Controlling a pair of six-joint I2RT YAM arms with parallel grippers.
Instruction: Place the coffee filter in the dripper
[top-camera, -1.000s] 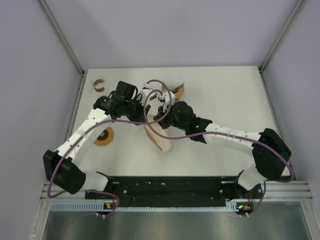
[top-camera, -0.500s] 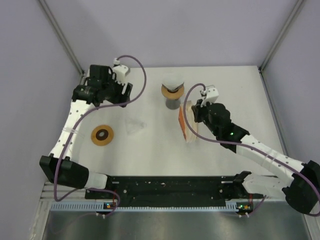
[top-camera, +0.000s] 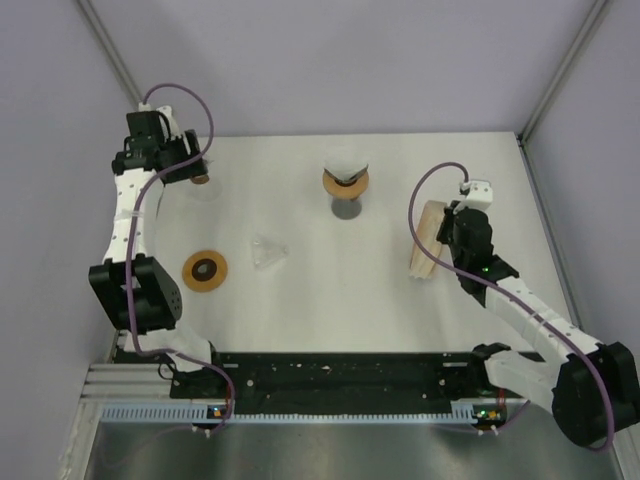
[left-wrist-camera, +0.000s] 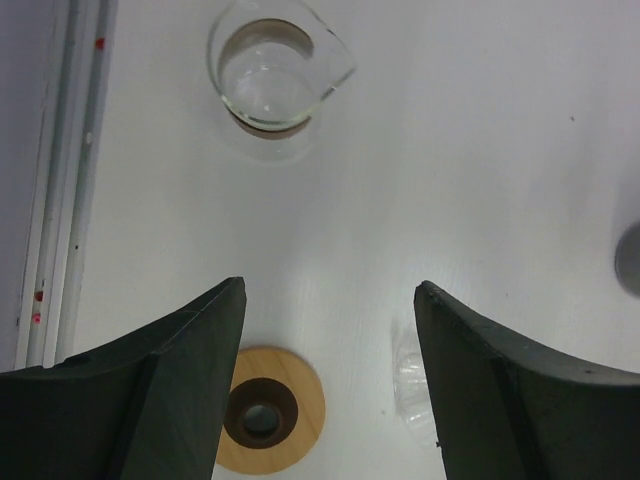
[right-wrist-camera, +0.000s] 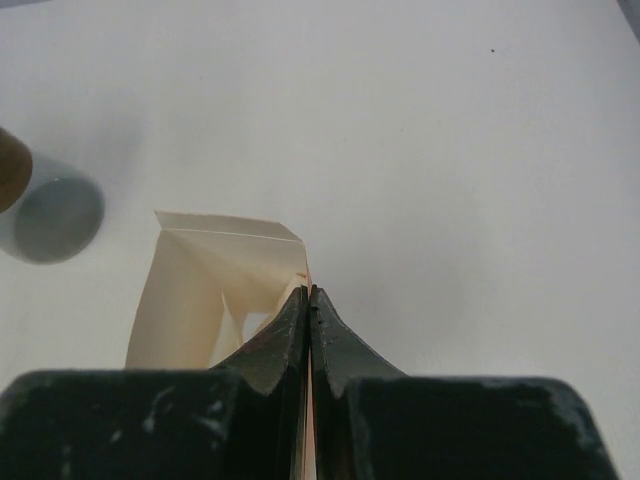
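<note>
Nearest, a wooden ring (top-camera: 205, 270) and a clear cone (top-camera: 268, 251) are lying on the desk (top-camera: 300, 310). To their right, the right gripper (right-wrist-camera: 308, 290) is holding the filter (right-wrist-camera: 200, 290), its fingers clamped together on the paper's edge, well apart from the dripper (top-camera: 345, 180). The dripper is standing farther back on a grey cup (top-camera: 347, 208). At the far left, the left gripper (left-wrist-camera: 330, 290) is hovering, fingers apart and empty, near a glass jug (left-wrist-camera: 270, 80).

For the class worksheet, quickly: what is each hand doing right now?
Left hand: open, holding nothing.
Right hand: closed on the coffee filter.
</note>
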